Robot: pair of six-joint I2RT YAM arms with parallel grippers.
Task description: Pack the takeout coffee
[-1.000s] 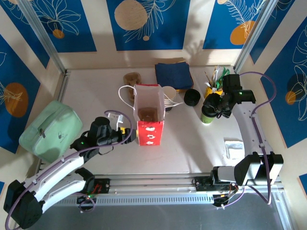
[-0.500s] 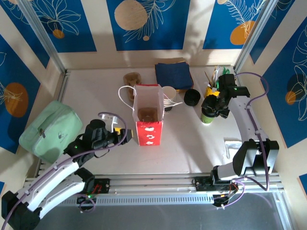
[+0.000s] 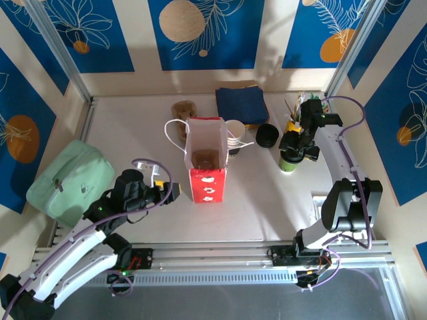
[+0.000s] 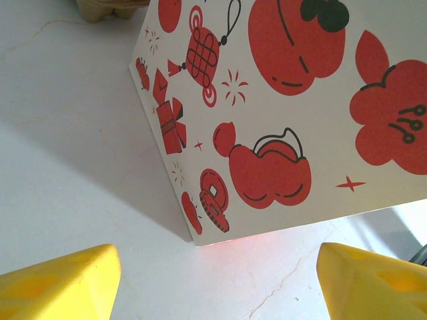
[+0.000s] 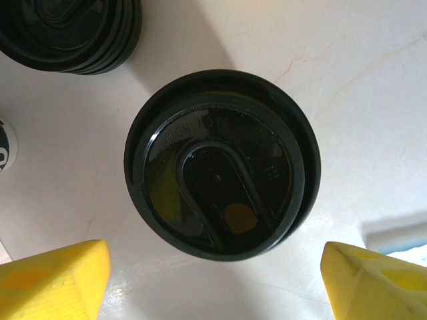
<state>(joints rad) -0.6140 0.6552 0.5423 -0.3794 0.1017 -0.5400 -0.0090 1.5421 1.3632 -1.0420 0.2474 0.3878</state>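
Observation:
The takeout coffee is a cup with a black lid, seen from straight above in the right wrist view. In the top view its green side stands at the right of the table. My right gripper hovers open just above it, its yellow fingertips apart and touching nothing; the same gripper is partly over the cup from above. A red and white paper bag stands open in the middle. My left gripper is open near its lower left corner, with bare table between the fingers.
A stack of black lids and a yellow cup of stirrers flank the coffee. White cups stand just right of the bag, with blue napkins further back. A green pouch sits left and a white packet right.
My left gripper has drawn back a little from the bag, toward the near left. The right arm's wrist has shifted above the coffee and its jaws have spread wider.

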